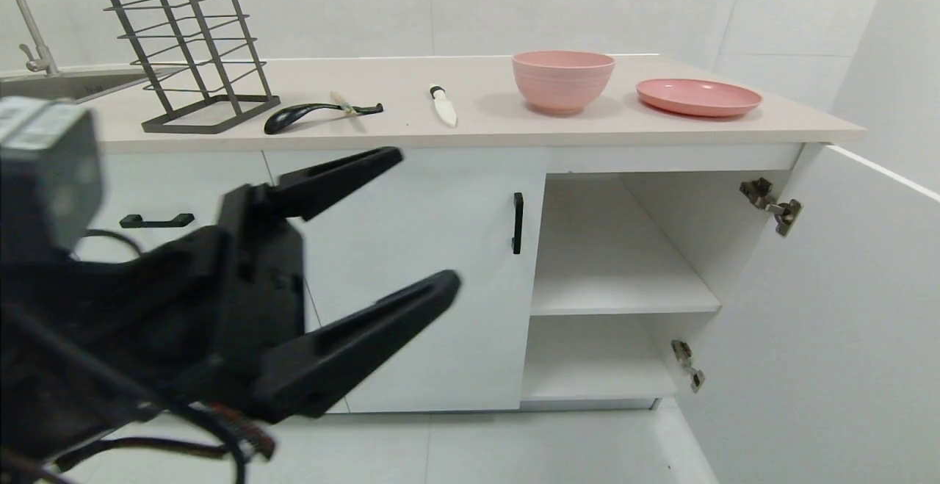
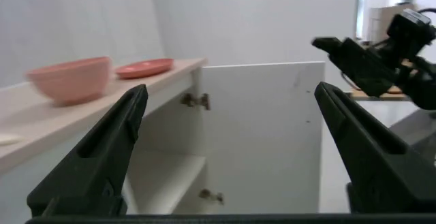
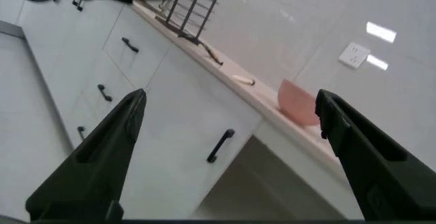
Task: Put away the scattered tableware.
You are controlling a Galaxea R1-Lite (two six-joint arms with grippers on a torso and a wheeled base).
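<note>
On the beige counter (image 1: 646, 128) stand a pink bowl (image 1: 562, 80) and a pink plate (image 1: 698, 96). Left of them lie a white knife (image 1: 443, 104), a black spoon (image 1: 308, 113) and a pale wooden utensil (image 1: 343, 104). My left gripper (image 1: 424, 218) hangs open and empty in front of the closed cabinet doors, well above counter height. Its wrist view shows the open left gripper (image 2: 230, 94), the bowl (image 2: 71, 77) and the plate (image 2: 143, 67). My right gripper (image 3: 230, 101) is open and empty, away from the counter, facing the bowl (image 3: 298, 103) and knife (image 3: 243, 81).
A black wire dish rack (image 1: 183, 43) stands at the counter's left beside a sink (image 1: 66, 81). The right cabinet is open, showing two bare shelves (image 1: 624, 297); its door (image 1: 844, 308) swings out to the right. Closed doors with black handles (image 1: 518, 223) fill the middle.
</note>
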